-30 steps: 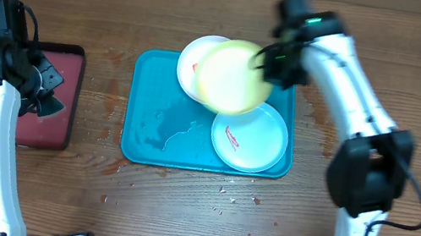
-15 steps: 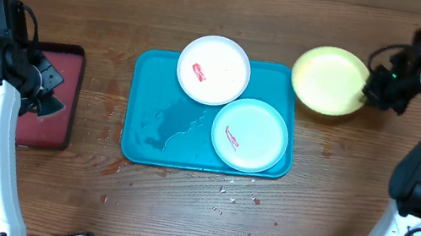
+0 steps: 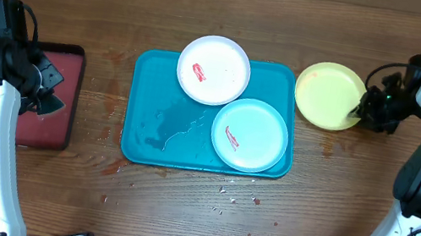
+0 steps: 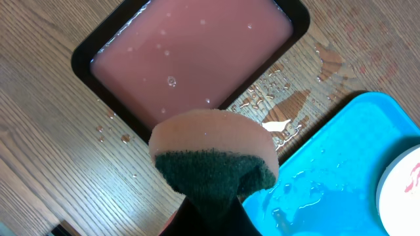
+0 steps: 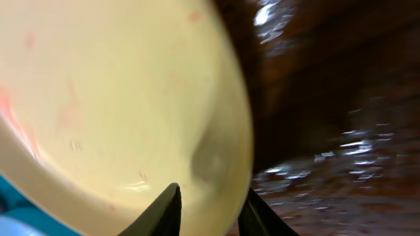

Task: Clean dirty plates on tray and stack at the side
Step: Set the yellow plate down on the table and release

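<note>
The turquoise tray [image 3: 153, 100] holds the white plate [image 3: 213, 69] at its back edge and the pale mint plate [image 3: 249, 135] at its front right, both with red smears. The yellow-green plate [image 3: 328, 95] is on the wood just right of the tray. My right gripper [image 3: 364, 107] is opening at that plate's right rim; the plate fills the right wrist view [image 5: 118, 105]. My left gripper [image 3: 42, 90] is shut on a pink and dark green sponge [image 4: 213, 160] above the reddish tray [image 4: 190, 52].
The black-rimmed reddish-pink tray [image 3: 51, 96] holds pinkish water at the left. Water lies on the blue tray's floor [image 4: 328, 190] and on the wood beside it. Small crumbs [image 3: 228, 194] lie on the table in front of the blue tray.
My right gripper carried the yellow-green plate off the tray to the right and lowered it toward the table beside the tray. The left arm has not moved.
</note>
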`<state>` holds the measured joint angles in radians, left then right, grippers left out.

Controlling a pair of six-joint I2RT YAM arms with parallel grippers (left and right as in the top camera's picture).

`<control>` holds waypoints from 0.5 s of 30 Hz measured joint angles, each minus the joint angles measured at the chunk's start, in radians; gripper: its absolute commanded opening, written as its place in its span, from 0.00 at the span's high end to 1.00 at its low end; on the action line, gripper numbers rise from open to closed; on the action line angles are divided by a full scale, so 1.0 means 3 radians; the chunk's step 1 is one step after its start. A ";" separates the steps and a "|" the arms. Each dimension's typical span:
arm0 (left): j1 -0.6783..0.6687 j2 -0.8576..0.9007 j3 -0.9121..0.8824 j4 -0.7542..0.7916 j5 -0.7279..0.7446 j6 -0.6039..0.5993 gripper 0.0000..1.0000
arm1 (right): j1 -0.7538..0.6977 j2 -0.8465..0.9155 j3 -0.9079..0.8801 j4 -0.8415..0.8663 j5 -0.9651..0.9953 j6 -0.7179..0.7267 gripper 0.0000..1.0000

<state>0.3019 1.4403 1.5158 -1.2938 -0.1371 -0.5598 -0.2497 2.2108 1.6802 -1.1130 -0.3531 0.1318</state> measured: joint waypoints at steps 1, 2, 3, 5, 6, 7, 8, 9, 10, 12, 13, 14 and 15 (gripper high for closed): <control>0.0000 0.0000 0.0000 0.0000 0.0003 0.0000 0.96 | 0.0023 0.0000 0.0028 -0.0027 -0.0046 -0.0006 0.68; 0.0000 0.0000 0.0000 0.0000 0.0013 0.0000 0.96 | 0.0056 0.0000 0.0090 -0.0067 -0.0109 -0.0014 0.67; 0.0000 0.0000 0.0000 0.0000 0.0023 0.0001 0.96 | 0.0093 0.0000 0.0170 -0.0108 -0.0167 -0.0017 0.66; 0.0000 0.0000 0.0000 0.0001 0.0038 0.0001 0.96 | 0.0186 -0.0001 0.0371 -0.0179 -0.0262 -0.0023 0.59; 0.0000 0.0000 0.0000 0.0001 0.0043 0.0001 0.96 | 0.0238 -0.0005 0.0477 -0.0210 -0.0292 -0.0022 0.47; 0.0000 0.0000 0.0000 0.0004 0.0048 0.0001 0.96 | 0.0304 -0.0011 0.0607 -0.0262 -0.0308 -0.0018 0.41; 0.0000 0.0000 0.0000 0.0009 0.0050 0.0001 0.96 | 0.0367 -0.0019 0.0720 -0.0319 -0.0308 -0.0011 0.41; 0.0000 0.0000 -0.0001 0.0013 0.0051 0.0003 0.96 | 0.0435 -0.0032 0.0825 -0.0361 -0.0294 -0.0010 0.41; 0.0000 0.0000 -0.0001 0.0015 0.0052 0.0001 0.96 | 0.0490 -0.0045 0.0907 -0.0381 -0.0272 0.0000 0.41; 0.0000 0.0000 -0.0001 0.0018 0.0061 0.0001 0.96 | 0.0623 -0.0081 0.1052 -0.0390 -0.0202 0.0055 0.41; 0.0000 0.0000 -0.0001 0.0019 0.0062 0.0003 0.96 | 0.0683 -0.0102 0.1091 -0.0367 -0.0174 0.0075 0.41; 0.0000 0.0000 -0.0001 0.0020 0.0062 0.0001 0.96 | 0.0739 -0.0121 0.1113 -0.0337 -0.0154 0.0085 0.41; 0.0000 0.0000 -0.0001 0.0022 0.0061 0.0001 0.96 | 0.0791 -0.0136 0.1122 -0.0292 -0.0136 0.0099 0.42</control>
<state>0.3019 1.4403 1.5154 -1.2873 -0.1188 -0.5594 -0.0124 2.1700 2.0167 -1.2007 -0.3939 0.1616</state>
